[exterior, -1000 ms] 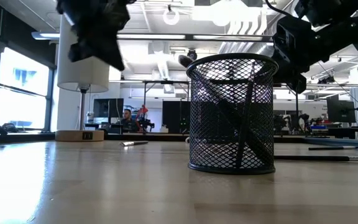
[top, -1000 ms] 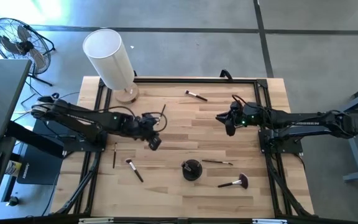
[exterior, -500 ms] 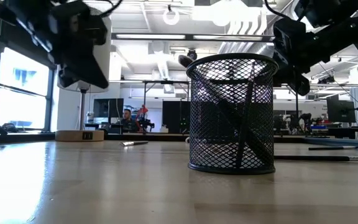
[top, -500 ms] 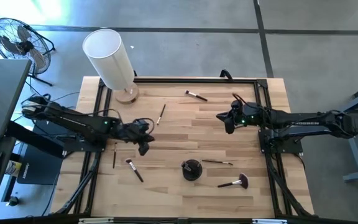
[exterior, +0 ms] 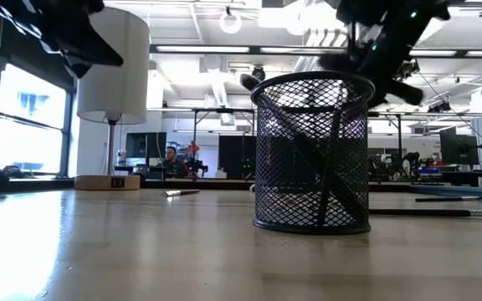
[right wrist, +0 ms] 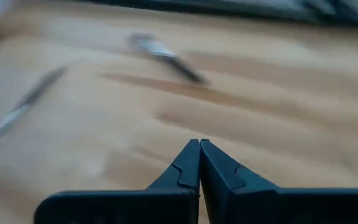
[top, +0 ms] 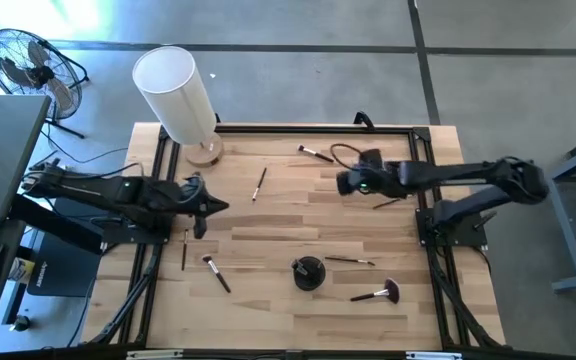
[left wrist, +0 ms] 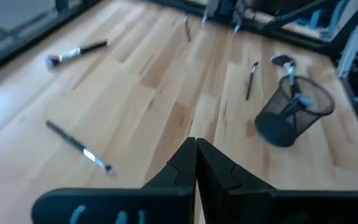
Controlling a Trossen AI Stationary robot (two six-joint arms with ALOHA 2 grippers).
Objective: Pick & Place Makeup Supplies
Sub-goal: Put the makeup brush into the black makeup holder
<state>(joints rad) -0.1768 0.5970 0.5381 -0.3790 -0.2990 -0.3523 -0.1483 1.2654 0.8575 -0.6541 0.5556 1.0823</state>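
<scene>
The left gripper and the right gripper both have their fingers pressed together and hold nothing. Makeup brushes lie scattered on the wooden table; some stand in the black mesh cup. A white cylinder stands at the table's far corner.

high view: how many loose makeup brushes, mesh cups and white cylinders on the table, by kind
loose makeup brushes: 7
black mesh cup: 1
white cylinder: 1
total: 9
</scene>
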